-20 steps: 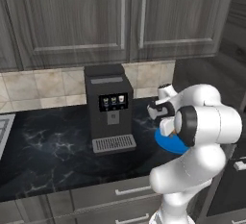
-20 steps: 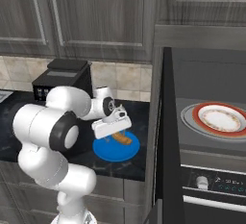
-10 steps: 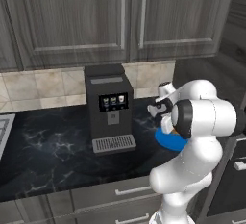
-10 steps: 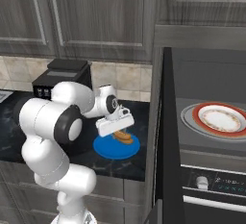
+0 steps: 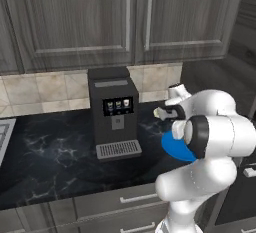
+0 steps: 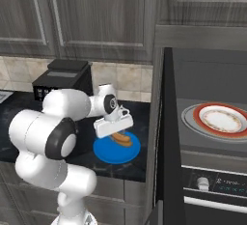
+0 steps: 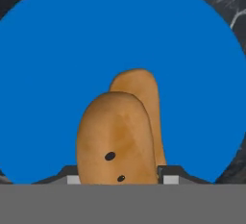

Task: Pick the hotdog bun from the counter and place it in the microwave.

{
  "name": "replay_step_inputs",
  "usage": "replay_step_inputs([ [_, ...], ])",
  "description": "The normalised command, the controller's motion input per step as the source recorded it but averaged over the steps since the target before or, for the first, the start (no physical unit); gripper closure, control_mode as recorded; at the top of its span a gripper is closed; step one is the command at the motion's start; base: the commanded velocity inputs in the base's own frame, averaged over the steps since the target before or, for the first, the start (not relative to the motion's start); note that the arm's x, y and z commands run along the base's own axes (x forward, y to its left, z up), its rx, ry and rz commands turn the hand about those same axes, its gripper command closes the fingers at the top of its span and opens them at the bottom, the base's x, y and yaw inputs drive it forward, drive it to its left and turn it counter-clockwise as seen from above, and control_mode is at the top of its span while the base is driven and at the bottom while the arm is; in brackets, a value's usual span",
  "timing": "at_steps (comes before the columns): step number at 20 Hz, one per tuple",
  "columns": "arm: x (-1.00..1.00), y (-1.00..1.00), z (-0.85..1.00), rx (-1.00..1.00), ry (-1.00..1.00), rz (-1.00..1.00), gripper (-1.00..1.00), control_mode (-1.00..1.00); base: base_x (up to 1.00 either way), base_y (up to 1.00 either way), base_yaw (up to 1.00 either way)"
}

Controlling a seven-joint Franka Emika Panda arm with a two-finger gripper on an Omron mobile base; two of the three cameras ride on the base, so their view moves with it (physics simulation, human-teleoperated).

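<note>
No lettering is legible on the microwave (image 6: 212,122), its door open. On the counter (image 5: 50,157) near its right edge, the blue plate (image 6: 116,150) carries another piece; the claw holds the hotdog bun (image 6: 121,138) just above it.

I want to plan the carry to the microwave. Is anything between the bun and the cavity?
Yes. The hotdog bun is held just above the blue plate by the gripper. The microwave door stands open edge-on between them, to be rounded; a plate occupies the turntable.
</note>
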Motion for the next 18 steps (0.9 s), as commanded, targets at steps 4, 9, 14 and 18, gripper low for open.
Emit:
replay_step_inputs([
  [4, -0.99, 0.29, 0.73, 0.13, -0.16, 0.01, 1.00, -1.00, 0.00, 0.00, 0.00],
  [9, -0.97, 0.60, 0.99, 0.20, -0.03, 0.00, 1.00, -1.00, 0.00, 0.00, 0.00],
  [14, -1.00, 0.72, 0.91, 0.19, -0.10, 0.00, 1.00, -1.00, 0.00, 0.00, 0.00],
  [18, -0.71, 0.82, 0.82, 0.09, -0.21, -0.02, 1.00, -1.00, 0.00, 0.00, 0.00],
])
